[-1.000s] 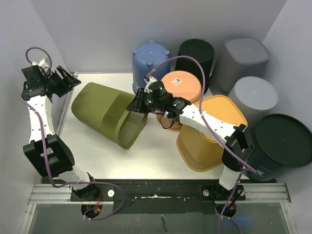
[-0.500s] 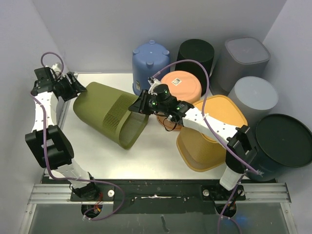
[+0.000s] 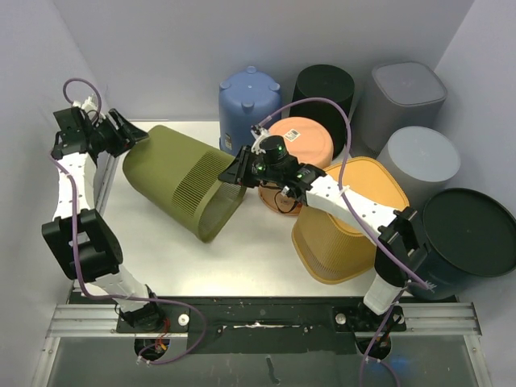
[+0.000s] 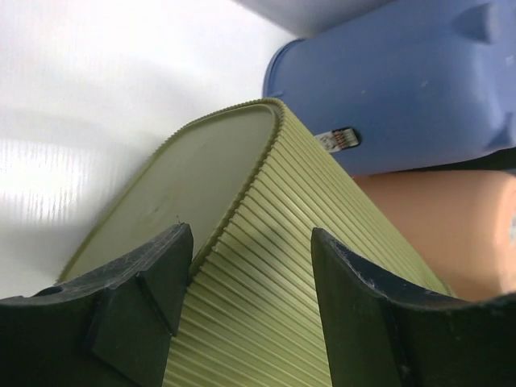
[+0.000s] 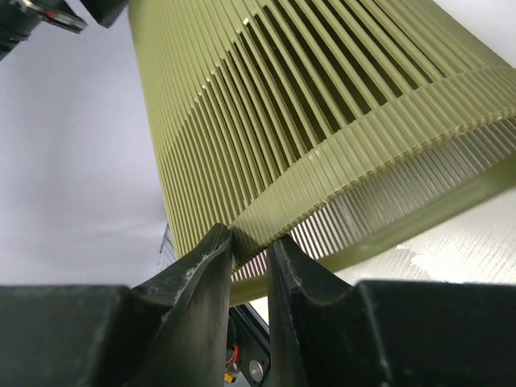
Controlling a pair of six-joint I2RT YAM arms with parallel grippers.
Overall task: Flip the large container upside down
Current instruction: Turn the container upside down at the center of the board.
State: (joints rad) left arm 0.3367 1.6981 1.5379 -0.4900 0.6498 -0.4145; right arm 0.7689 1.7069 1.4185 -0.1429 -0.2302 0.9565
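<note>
One olive container plus seven other bins on the table, two arms
I see it lying on its side left of centre, walls ribbed, slotted near the mouth, flat base toward the left wall; right gripper pinches its rim, left gripper spread wide astride the base edge

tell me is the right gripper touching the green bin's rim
Touching. The right wrist view shows the right gripper pinched shut on the ribbed rim of the green bin, with no gap on either side.
</note>
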